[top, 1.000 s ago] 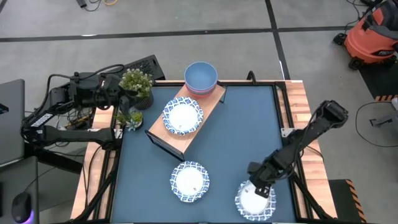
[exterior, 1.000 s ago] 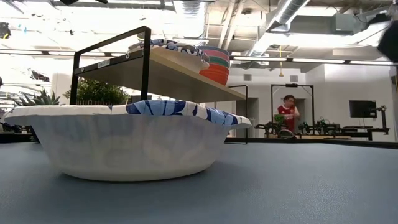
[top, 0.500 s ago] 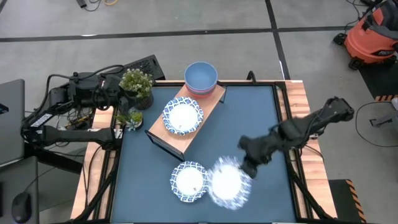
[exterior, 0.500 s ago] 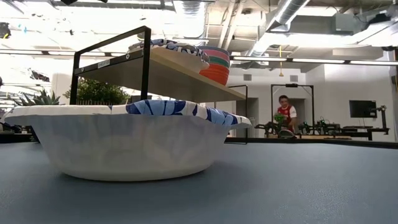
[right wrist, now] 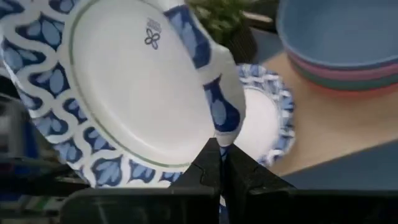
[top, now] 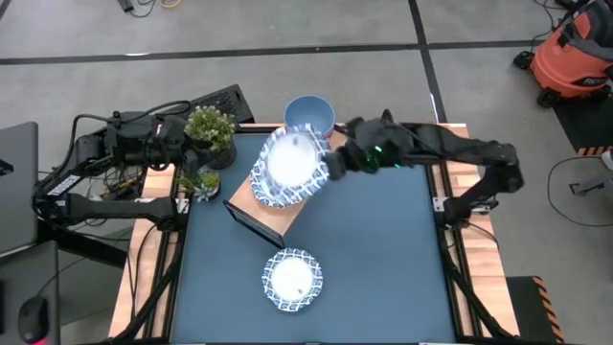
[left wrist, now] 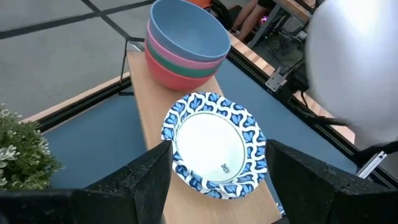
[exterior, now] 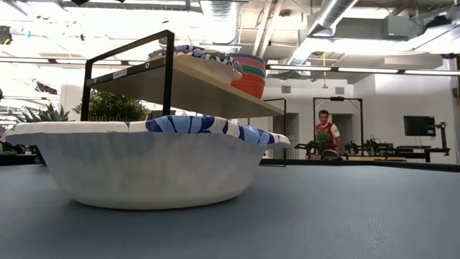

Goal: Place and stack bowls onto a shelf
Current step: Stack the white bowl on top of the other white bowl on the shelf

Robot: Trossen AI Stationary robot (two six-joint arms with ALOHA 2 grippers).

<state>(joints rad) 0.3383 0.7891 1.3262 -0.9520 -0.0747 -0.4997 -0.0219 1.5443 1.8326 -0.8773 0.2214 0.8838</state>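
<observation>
My right gripper reaches in from the table's right, shut on a white bowl with a blue patterned rim. It holds that bowl above a like bowl lying on the light-wood shelf. A stack of small plain bowls, light blue on top, stands on the shelf's far end. Another patterned bowl rests on the blue tabletop near the front edge. My left gripper waits open beyond the table's left edge, facing the shelf. My right gripper pinches the held bowl's patterned rim between its two shut fingers. The fingers come from the table's right side, slanting down. The bowl is lifted clear and tilted, its inside turned toward the wrist camera, over the bowl on the shelf.
Two potted plants stand at the table's far left corner beside the shelf. The shelf's dark frame raises the board above the tabletop. A person stands far off in the room behind.
My right gripper has risen from the table's near right corner and swung toward the far left, turning as it went. The patterned bowl has gone with it, lifted clear of the table and now tilted above the shelf's bowl.
</observation>
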